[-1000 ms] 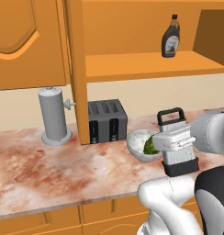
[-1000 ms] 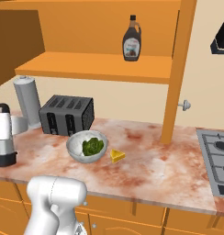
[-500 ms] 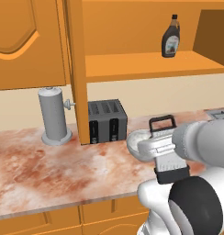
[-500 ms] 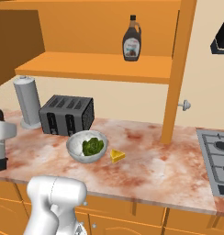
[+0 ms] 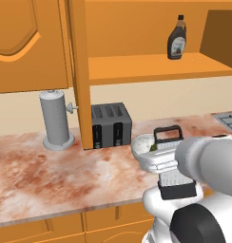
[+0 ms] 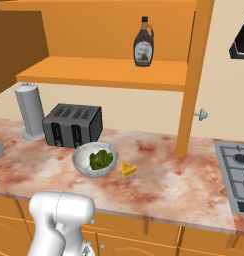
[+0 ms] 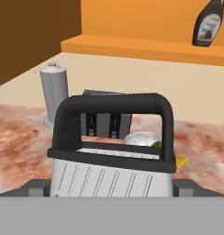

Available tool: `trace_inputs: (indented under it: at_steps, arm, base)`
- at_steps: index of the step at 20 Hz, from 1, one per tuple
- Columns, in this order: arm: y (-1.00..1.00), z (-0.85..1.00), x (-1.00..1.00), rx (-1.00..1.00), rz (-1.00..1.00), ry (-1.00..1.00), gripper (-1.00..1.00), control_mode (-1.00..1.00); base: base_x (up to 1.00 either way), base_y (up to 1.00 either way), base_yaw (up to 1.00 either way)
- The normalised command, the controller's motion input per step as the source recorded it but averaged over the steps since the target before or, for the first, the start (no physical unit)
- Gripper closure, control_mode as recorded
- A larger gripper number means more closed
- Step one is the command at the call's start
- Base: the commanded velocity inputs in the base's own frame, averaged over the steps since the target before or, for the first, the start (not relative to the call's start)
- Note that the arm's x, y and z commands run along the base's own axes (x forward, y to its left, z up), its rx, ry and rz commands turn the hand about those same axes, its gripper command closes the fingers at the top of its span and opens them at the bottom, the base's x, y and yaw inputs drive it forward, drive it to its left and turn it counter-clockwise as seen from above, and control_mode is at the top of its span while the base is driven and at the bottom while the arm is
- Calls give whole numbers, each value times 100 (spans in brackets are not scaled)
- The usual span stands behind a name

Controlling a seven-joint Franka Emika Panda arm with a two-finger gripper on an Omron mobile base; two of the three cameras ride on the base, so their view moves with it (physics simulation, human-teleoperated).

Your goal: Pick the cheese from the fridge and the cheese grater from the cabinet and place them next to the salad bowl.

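Counter (image 6: 159, 185): marbled pink-brown top, front edge runs along the wooden drawer fronts. Bare stretch of top btwn the front edge and the salad bowl (image 6: 94, 159), more bare top to the right of it up to the stove (image 6: 237, 175). Left of bowl, counter bare toward the paper-towel holder (image 6: 30, 111).

Back row: black slotted toaster (image 6: 72, 125) just behind the bowl, holder well left of the toaster, both close to the wall. Cabinet (image 5: 151, 66) above is open, vertical side panel comes down to the counter right beside the toaster in left base view. Syrup bottle (image 6: 143, 43) upright on cabinet shelf, alone there.

Cheese (image 6: 127, 170): small yellow wedge, on counter just right of the bowl, near but not touching as far as I can tell. Bowl pale grey-white w/ green leaves inside.

Cheese grater (image 5: 171, 166): silver-grey tapered body w/ slanted slots, black loop handle on top, black base. Upright, off the counter, in front of the bowl in left base view & partly hiding it. Hand view: grater (image 7: 114, 156) close up, handle up, bowl rim and cheese corner seen behind it.

Gripper (image 7: 113, 186): jaws spread wide, one dark tip at each side of the grater body, clamped on it.
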Motion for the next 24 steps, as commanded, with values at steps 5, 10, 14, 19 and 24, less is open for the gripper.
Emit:
trace_inputs:
  at_steps: [5, 10, 14, 19, 24]
  arm:
    - [0, -97, -11, 3, 0, -40, 100, -100]
    - [1, -100, 0, 0, 0, -39, 100, -100]
    - [0, -100, 17, 0, 0, -27, 100, -100]
    - [0, -88, 53, 0, 0, -21, 100, -100]
    - [-1, -71, 40, 0, 0, -27, 100, -100]
  base:
    - [0, 0, 0]
    - [0, 0, 0]
    - [0, 0, 0]
    - [0, 0, 0]
    - [0, 0, 0]
